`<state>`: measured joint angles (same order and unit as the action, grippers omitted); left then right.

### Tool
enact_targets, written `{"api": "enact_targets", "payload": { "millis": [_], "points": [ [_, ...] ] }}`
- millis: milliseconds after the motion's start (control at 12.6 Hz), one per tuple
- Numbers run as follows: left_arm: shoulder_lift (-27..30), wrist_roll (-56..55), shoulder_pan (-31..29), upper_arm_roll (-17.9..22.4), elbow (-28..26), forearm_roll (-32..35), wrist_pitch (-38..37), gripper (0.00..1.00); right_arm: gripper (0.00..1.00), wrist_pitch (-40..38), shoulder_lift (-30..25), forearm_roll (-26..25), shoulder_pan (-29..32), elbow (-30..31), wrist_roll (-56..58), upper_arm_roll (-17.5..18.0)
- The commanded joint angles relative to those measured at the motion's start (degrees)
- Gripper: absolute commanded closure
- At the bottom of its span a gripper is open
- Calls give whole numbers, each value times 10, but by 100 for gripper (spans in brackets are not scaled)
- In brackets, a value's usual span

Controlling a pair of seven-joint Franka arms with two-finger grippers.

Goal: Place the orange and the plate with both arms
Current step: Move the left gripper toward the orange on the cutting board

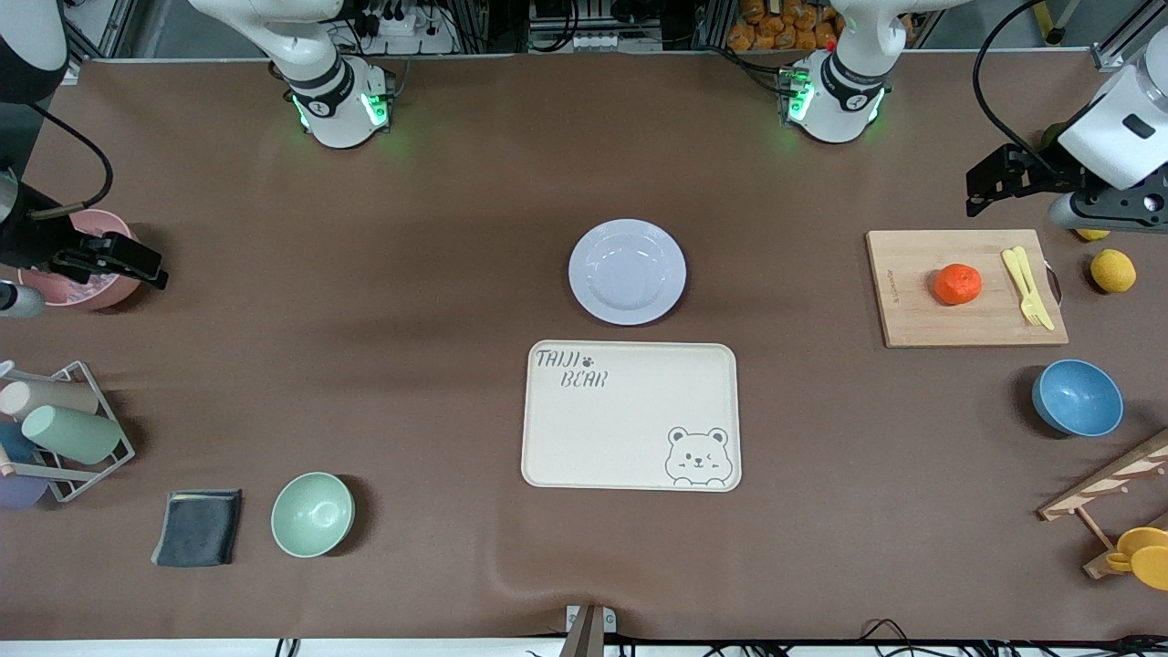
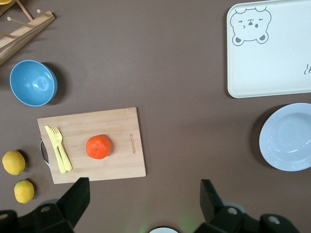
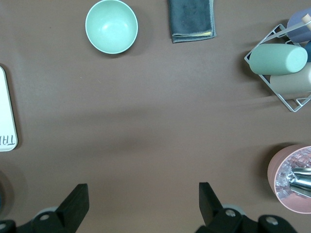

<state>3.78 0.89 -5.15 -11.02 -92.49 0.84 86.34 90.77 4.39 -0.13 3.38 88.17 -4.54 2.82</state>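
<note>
Clearly, tray point(image 1: 630, 415) reads "TAIJI BEAR"; both grippers wait open

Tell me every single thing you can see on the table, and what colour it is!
plate: 1, pale lavender, mid-table
tray: 1, cream with bear, nearer the camera than the plate
cutting board: 1, wooden, toward the left arm's end
orange: 1, reddish-orange, on the board
fork and knife: 2, yellow, on the board
lemons: 2, yellow, beside the board
bowls: blue, green, pink
cloth: 1, dark grey, beside green bowl
cups in wire rack: several, pastel
left gripper: open, up over the table beside the board
right gripper: open, near pink bowl
</note>
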Motion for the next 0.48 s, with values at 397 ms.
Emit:
{"api": "enact_targets", "payload": {
  "millis": [397],
  "points": [
    [-18, -11, 0, 3, 16, -5, -13, 0, 0, -3, -12, -8, 11, 13, 4, 7]
  ]
}}
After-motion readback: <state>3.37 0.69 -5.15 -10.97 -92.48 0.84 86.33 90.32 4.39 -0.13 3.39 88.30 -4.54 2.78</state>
